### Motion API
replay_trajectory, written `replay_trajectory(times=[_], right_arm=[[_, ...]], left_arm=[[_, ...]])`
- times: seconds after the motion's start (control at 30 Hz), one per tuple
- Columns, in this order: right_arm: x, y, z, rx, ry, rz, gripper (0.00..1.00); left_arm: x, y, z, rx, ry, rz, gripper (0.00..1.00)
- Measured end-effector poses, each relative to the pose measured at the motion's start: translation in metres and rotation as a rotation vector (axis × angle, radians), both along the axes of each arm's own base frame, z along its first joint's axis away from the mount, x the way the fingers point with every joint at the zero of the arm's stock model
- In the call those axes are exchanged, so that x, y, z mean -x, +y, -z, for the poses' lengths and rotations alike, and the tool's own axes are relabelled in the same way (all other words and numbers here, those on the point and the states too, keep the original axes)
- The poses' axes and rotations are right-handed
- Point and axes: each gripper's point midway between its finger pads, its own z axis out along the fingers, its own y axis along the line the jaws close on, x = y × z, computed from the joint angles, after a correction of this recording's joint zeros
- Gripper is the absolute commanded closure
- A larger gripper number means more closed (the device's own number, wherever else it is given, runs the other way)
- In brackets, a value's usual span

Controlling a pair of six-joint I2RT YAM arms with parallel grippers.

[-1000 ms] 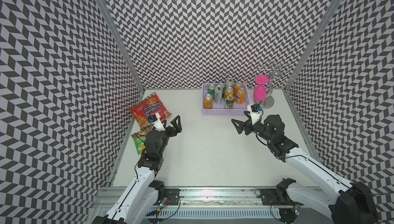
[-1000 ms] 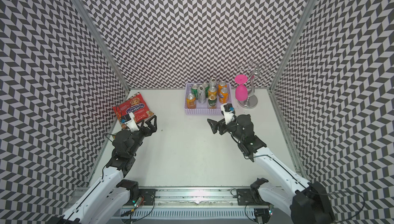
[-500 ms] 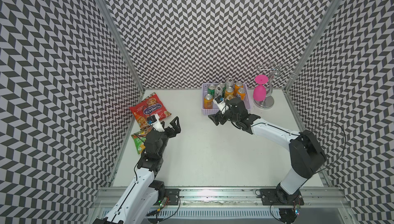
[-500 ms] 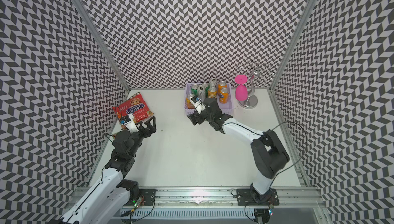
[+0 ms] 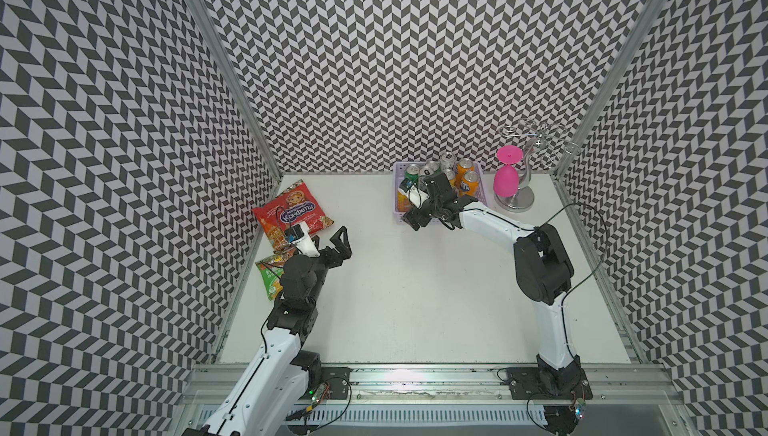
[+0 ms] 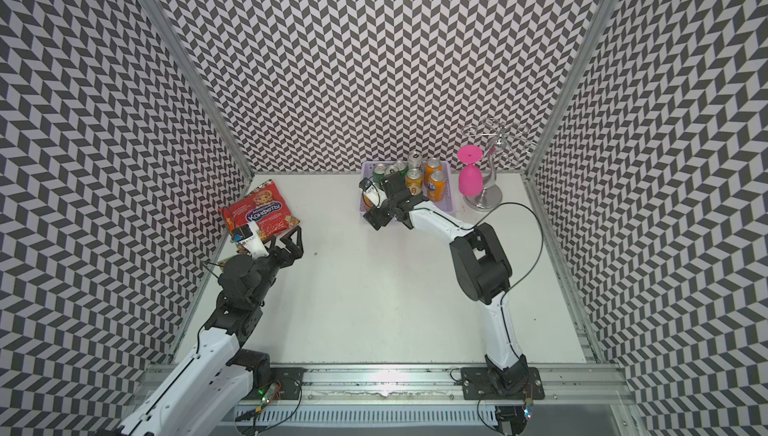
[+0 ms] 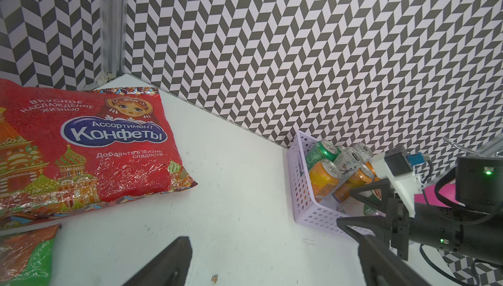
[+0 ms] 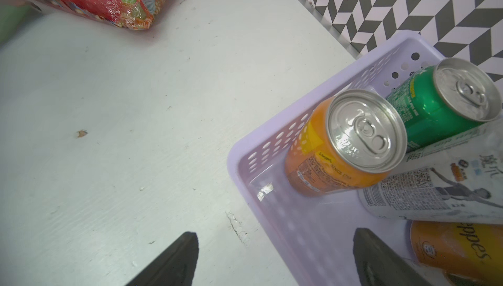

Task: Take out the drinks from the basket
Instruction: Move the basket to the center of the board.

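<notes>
Swung right gripper to basket at one o'clock, jaws apart and empty astride its rim by orange can; left gripper spread, idle; nothing out yet.

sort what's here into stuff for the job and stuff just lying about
For the job: cans, basket.
Lying about: red bag, green bag, pink goblet, metal stand.

The right arm has swung from over the open counter out to the basket. The right pincer now straddles the basket's near corner, one finger outside the wall, one inside, near an orange can.
</notes>
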Motion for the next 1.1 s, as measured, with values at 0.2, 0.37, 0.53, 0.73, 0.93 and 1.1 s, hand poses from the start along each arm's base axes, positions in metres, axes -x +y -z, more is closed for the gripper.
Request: replay_trajectory(times=[0.2,0.37,0.53,0.73,0.93,1.1], right_arm=[[-0.010,-0.003,0.018,0.070,0.021,-0.057,0.17],[-0.011,-0.003,0.031,0.115,0.041,-0.100,0.30],[-0.008,-0.004,0.039,0.147,0.045,-0.144,0.41],[-0.005,-0.004,0.042,0.178,0.033,-0.192,0.56],[-0.004,-0.005,0.042,0.202,0.014,-0.224,0.66],[-0.005,-0.005,0.041,0.214,0.001,-0.242,0.75]], left_arm=[[-0.001,0.000,0.002,-0.001,0.006,-0.001,0.01],[-0.001,0.000,0.002,0.000,0.007,0.002,0.01],[-0.001,-0.001,0.003,0.000,0.009,0.004,0.01],[-0.002,0.000,0.004,0.001,0.014,0.002,0.01],[-0.002,-0.001,0.005,0.002,0.017,0.006,0.01],[-0.003,-0.002,0.007,0.003,0.024,0.018,0.01]])
